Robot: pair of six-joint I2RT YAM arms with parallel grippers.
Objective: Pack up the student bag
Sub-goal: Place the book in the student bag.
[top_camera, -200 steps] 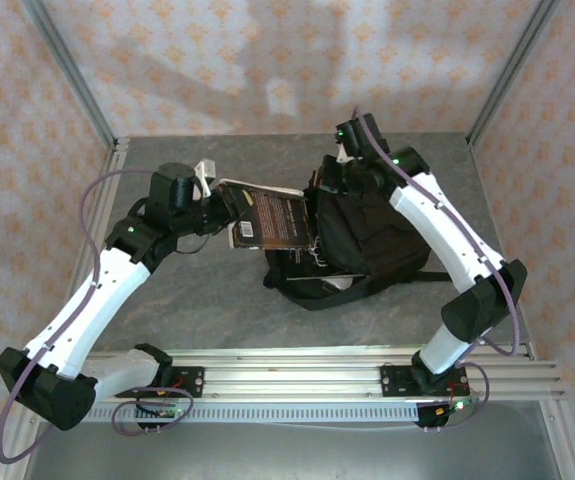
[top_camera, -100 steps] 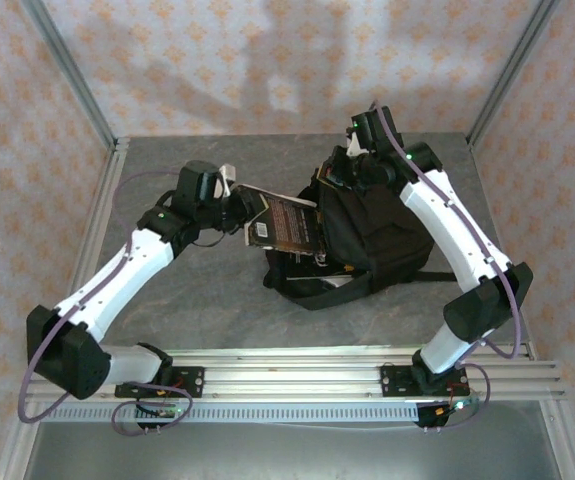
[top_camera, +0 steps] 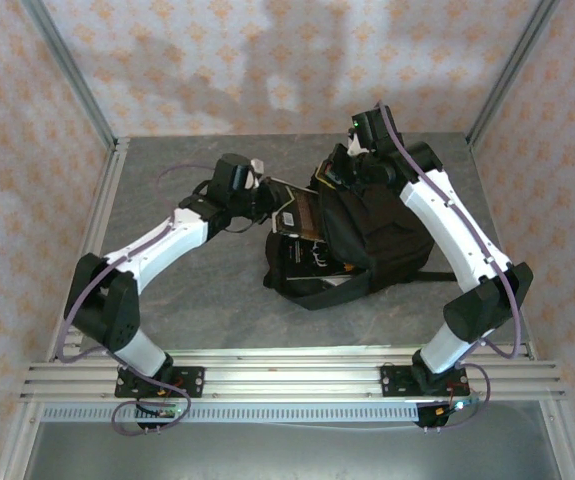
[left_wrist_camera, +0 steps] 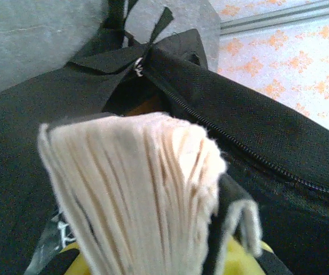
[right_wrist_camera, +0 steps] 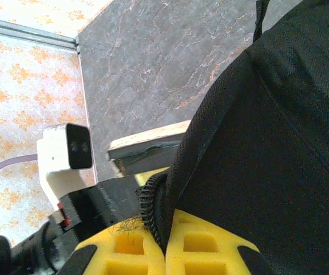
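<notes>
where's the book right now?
In the top view the book sits mid-table, clamped in the left gripper, its leading edge at the open mouth of the student bag, whose rim the right gripper pinches.

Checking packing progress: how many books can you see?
2. One book is clamped in the left gripper, its far end at the student bag opening; a second book, black-covered, lies at the bag's mouth beneath it. More may be hidden inside.
</notes>
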